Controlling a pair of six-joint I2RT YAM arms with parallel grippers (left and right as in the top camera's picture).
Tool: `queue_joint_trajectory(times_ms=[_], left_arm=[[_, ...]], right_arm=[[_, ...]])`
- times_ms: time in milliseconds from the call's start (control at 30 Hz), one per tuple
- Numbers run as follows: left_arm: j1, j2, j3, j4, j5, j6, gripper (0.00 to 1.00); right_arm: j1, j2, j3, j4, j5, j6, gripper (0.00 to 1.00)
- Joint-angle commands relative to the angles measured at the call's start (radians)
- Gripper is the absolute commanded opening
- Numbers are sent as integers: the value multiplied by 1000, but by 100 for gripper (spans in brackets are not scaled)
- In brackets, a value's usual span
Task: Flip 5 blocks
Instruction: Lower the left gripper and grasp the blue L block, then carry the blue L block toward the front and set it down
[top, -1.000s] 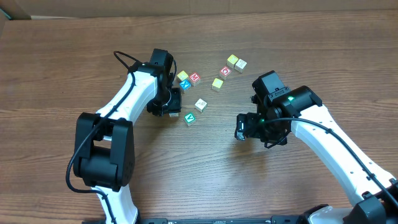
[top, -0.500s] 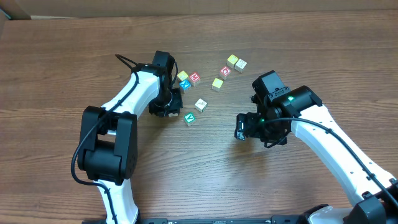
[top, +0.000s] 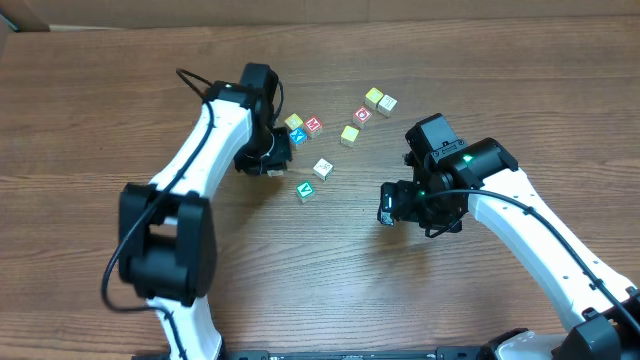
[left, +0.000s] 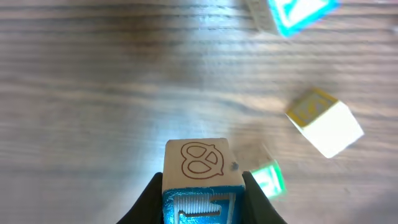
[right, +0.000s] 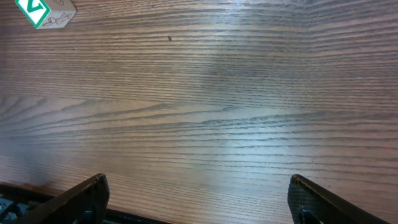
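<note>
Here, the bench (top: 90, 110) shows its far edge along the top of the overhead view. The blocks (top: 350, 134) lie well inside that edge, in a loose scatter between the two claws. Bare wood runs wide to the left and along the near side. A stretch of open grain also separates the scatter from the right claw (top: 385, 205).

That claw is spread wide. In its wrist view both fingers (right: 84, 200) sit at the lower corners with only wood between them. A green block (right: 45, 11) lies well apart from them, at the top left corner.

The left claw (left: 202, 202) is pinching a held block (left: 202, 163) from both sides. The block's upper face is plain wood with a pretzel-shaped line drawing. The face toward the camera is blue, with a pale raised shape cut off by the picture's lower edge. The block is clear of the bench.

Overhead, this claw sits at the scatter's left side, just beside a blue block (top: 297, 136). A white block (top: 322, 168) and the green one lie near, to its right.
</note>
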Motion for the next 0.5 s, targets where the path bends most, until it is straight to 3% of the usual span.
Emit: queue_joint_trajectory(times_ms=[0,200,467], left_arm=[[-18,-167,28,-58,-18,-7,6],[-102,-321,-41,-127,-52,-51,6],[-283,-465,-351,-40,-99,-299,5]], right_arm=[[5,-4,-6,3,23,5,93],[5,-4,-6,8,26,5,93],[5,-4,-6,2,26,5,93]])
